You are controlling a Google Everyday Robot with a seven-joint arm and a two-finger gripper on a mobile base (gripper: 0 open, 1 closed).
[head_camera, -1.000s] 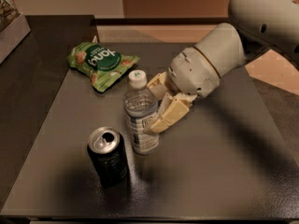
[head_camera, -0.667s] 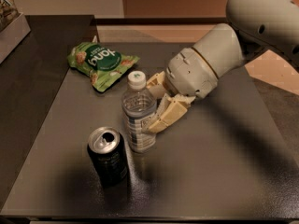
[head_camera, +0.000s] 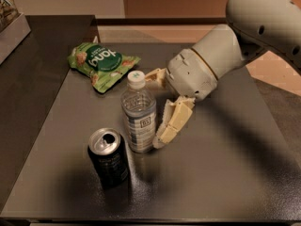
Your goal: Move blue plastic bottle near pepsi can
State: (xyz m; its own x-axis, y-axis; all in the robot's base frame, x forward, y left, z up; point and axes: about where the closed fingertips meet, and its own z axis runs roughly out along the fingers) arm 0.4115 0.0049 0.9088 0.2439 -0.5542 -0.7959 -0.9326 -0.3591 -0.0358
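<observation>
— Since the arm reaches in from the far right corner of the counter, where does its gripper sit?

— Close to the middle of the counter, low over the top, right at the bottle. The wrist is on the right and the fingers point left, toward the left edge.

— Are those fingers pressed together?

— No, they are spread apart. One reaches behind the bottle, up by its shoulder near the white cap. The other slants down on the bottle's right side, and its tip meets the bottle low on the label. The bottle stands between the two, but I cannot tell whether the far one touches it.

— And the bottle itself?

— Upright on the counter, cap on, roughly central and a little toward the left edge.

— How does it stand to the can?

— Just beside it. The can is upright too, its silver top open, a little nearer the front edge and the left edge than the bottle. Their outlines meet from this angle, so I cannot say whether they touch.

— Anything else on the counter?

— A green snack bag lies flat toward the far left corner, well apart from the can and behind the bottle.
</observation>
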